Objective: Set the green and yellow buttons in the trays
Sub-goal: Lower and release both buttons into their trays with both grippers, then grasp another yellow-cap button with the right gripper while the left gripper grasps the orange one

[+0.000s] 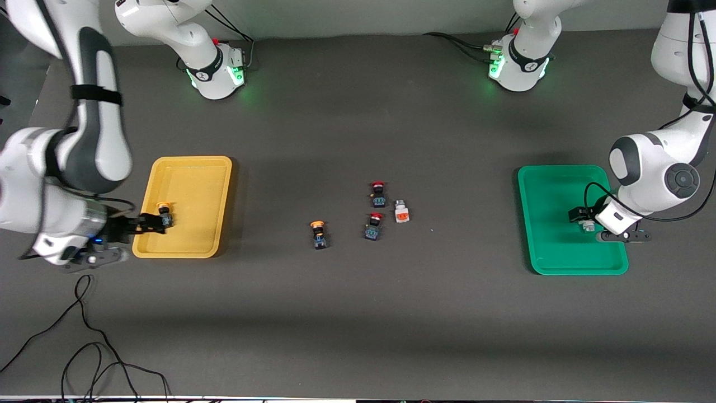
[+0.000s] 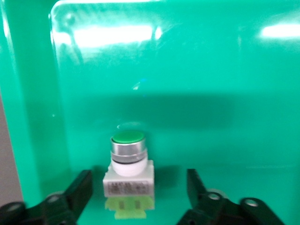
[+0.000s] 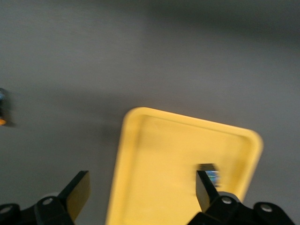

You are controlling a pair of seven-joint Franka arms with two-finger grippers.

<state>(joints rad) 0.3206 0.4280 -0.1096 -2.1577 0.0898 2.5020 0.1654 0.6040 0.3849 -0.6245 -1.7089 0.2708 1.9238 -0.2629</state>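
Note:
A green-capped button on a white block [image 2: 128,169] lies on its side in the green tray [image 2: 211,93]. My left gripper [image 2: 138,193] is open around it, one finger on each side, neither touching. In the front view this gripper [image 1: 584,221] is low over the green tray [image 1: 554,246]. My right gripper [image 1: 150,223] is open over the yellow tray [image 1: 190,187], at the rim toward the right arm's end. A yellow-capped button [image 1: 164,214] lies in that tray just past one fingertip; it shows partly in the right wrist view [image 3: 212,175] inside the yellow tray [image 3: 159,159]. Another yellow-capped button [image 1: 319,234] lies mid-table.
Two red-capped black-blue switches [image 1: 378,193] [image 1: 373,225] and a white block with an orange-red face [image 1: 401,211] lie mid-table beside the loose yellow button. Cables [image 1: 89,336] trail on the table nearer the camera at the right arm's end.

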